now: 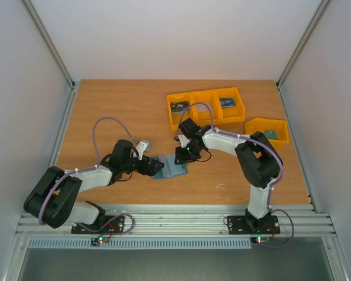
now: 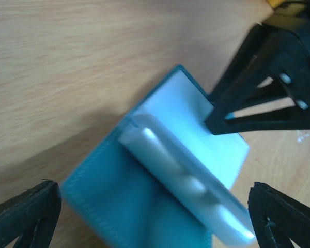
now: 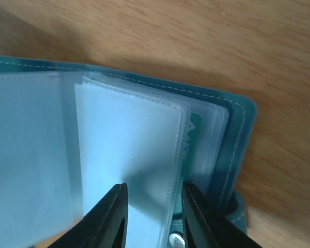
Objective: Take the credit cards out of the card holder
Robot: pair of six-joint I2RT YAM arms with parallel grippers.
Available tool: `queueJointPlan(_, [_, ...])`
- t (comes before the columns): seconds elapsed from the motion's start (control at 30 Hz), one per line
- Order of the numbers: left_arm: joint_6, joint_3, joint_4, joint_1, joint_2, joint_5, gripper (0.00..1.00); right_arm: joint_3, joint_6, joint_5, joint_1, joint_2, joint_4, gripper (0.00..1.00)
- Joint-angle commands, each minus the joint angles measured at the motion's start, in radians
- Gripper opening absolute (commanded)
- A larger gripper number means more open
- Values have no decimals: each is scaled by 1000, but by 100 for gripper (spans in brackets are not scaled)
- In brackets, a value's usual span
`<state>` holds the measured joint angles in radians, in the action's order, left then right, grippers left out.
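Observation:
The teal card holder (image 1: 171, 168) lies unfolded on the table between both arms, its clear sleeves fanned up (image 2: 186, 170). My left gripper (image 2: 152, 192) is wide open, its fingers either side of the holder's near panel (image 2: 119, 206). My right gripper (image 3: 154, 194) stands over the far panel with its jaws narrow but apart, straddling one clear sleeve (image 3: 129, 144); its fingertip (image 2: 219, 121) rests at the sleeve's edge. A teal card with white print (image 3: 191, 135) peeks out of the sleeve behind. The holder's stitched rim (image 3: 237, 134) runs to the right. No grey card shows.
Three yellow bins (image 1: 202, 105) stand in a row at the back, a fourth (image 1: 268, 130) at the right; some hold small flat items. A snap stud (image 3: 174, 238) sits on the holder's tab near my right fingers. Bare wood surrounds the holder.

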<state>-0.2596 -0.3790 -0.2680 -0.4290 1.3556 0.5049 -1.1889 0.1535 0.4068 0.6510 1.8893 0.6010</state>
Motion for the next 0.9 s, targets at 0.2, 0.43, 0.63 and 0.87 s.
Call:
queueJointPlan(0.2, [141, -26, -106, -99, 42, -5, 98, -13, -28, 208, 9, 34, -96, 24])
queueJointPlan(0.43, [144, -13, -128, -105, 47, -83, 59, -13, -71, 341, 10, 20, -193, 23])
queueJointPlan(0.63, [149, 13, -160, -106, 29, -114, 19, -43, 2, 342, 10, -4, -114, 23])
queueJointPlan(0.87, [245, 19, -175, -106, -93, -207, 0, -119, 178, 301, -36, -163, 58, 30])
